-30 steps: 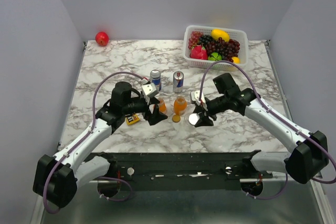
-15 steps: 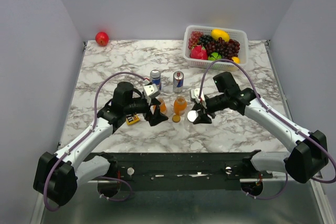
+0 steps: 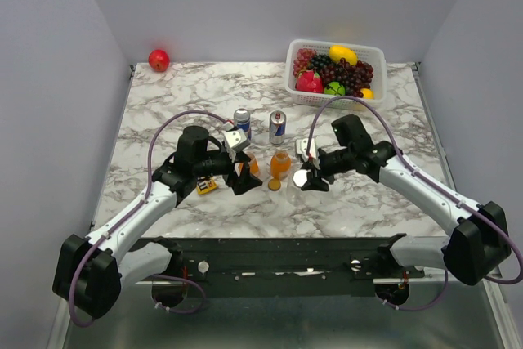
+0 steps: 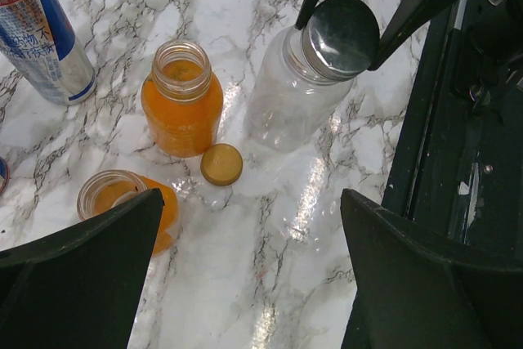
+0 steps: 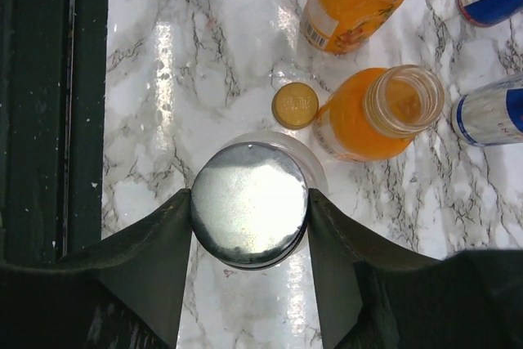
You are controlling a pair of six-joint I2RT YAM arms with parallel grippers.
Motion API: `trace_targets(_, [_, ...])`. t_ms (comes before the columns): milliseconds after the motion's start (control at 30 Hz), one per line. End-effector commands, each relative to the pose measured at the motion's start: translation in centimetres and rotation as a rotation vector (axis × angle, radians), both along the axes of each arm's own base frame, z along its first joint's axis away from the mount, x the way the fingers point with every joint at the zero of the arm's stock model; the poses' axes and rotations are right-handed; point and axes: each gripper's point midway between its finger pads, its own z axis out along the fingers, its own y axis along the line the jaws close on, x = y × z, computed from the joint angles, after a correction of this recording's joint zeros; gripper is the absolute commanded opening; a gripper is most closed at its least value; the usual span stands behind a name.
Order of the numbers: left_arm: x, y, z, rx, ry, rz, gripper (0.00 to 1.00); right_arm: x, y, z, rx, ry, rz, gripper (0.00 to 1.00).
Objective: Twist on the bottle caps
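Between right pincer (image 5: 249,212) fingers: silver lid (image 5: 245,198) | over mouth of clear jar (image 4: 282,108)

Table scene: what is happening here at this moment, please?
The right gripper grips the silver lid in its jaws at the mouth of the clear jar. The left gripper hovers open near the two orange bottles, holding nothing. Both bottles are uncapped; one gold cap lies on the table beside them.

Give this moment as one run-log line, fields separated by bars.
right gripper: shut on silver lid at clear jar mouth | left gripper: open, empty | orange bottles: both uncapped | gold cap: loose on table
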Motion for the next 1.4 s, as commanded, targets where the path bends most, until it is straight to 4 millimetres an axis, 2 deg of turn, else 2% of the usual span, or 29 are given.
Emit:
trace_targets(0, [0.1, -0.6, 1.1, -0.026, -0.027, -0.03, 0.99, 0.4, -0.6, -1.4, -0.034, 0.003, -0.028, 0.53])
trace_targets(233, [0.1, -0.6, 1.0, -0.029, -0.021, -0.029, 0.99, 0.5, -0.8, -2.2, -0.054, 0.009, -0.04, 0.54])
trace_targets(333, [0.0, -0.7, 1.1, -0.031, -0.021, -0.031, 0.99, 0.6, -0.5, -1.2, -0.029, -0.008, -0.033, 0.53])
trace_targets(467, [0.1, -0.7, 1.1, -0.03, -0.021, -0.031, 0.99, 1.1, -0.3, 1.5, 0.007, -0.048, -0.039, 0.53])
trace_targets(533, [0.1, -0.7, 1.1, -0.032, -0.02, -0.032, 0.99, 1.0, -0.5, 2.1, 0.017, -0.057, -0.045, 0.53])
trace_targets(800, [0.1, -0.9, 1.1, -0.041, -0.015, -0.034, 0.99, 0.9, -1.2, 1.0, 0.003, -0.017, -0.067, 0.52])
trace_targets(933, [0.1, -0.8, 1.2, -0.038, -0.014, -0.034, 0.99, 2.5, -1.9, 2.4, 0.029, -0.047, -0.126, 0.52])
trace_targets(1067, [0.0, -0.8, 1.0, -0.037, -0.009, -0.035, 0.99, 3.8, -3.0, 2.3, 0.019, -0.053, -0.169, 0.52])
trace_targets(1367, [0.1, -1.0, 1.1, -0.043, -0.007, -0.038, 0.99, 3.6, -3.1, 1.1, 0.009, -0.03, -0.172, 0.53])
